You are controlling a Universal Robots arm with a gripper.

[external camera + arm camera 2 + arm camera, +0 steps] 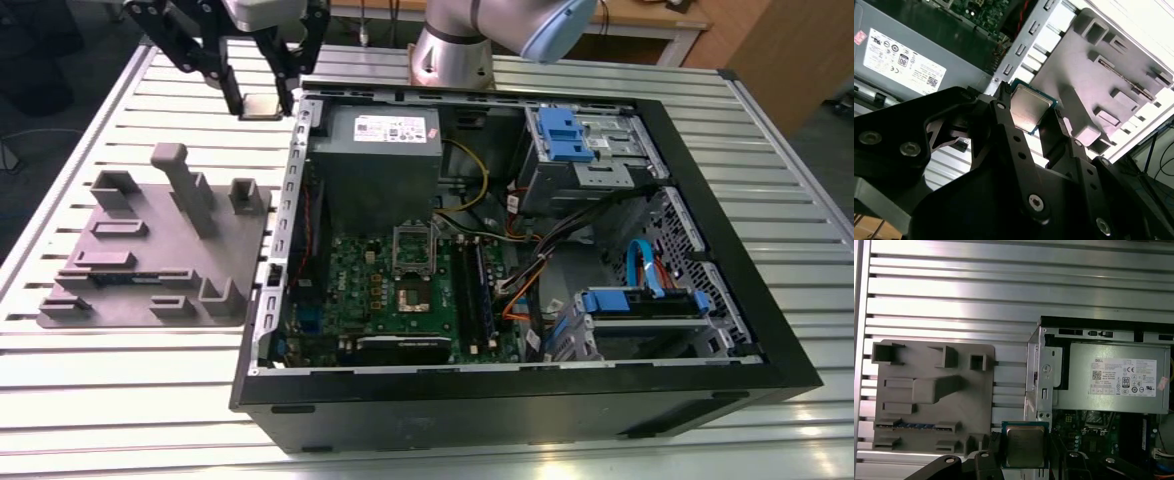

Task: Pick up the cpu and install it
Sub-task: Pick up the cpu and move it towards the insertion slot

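The gripper (1030, 114), its black linkages closest to the lens in both wrist views, was clamped on the cpu (1029, 104), w/ one finger on each of two opposite edges. The silver-grey lid faced the second wrist view. The chip was held above the slatted metal surface (134, 400), just outside the open PC case (534, 410), by the corner nearest the PSU (378, 150) w/ its white label. In the exterior view, gripper & cpu hung at the case's far corner on the exterior view's left. A grey fixture tray (147, 250) w/ raised blocks lay on the surface beside the case, on that same side. Inside the case the motherboard (400, 285) lay flat. Its socket (415, 297) appeared to have the frame flipped up, tho it was hard to be sure.
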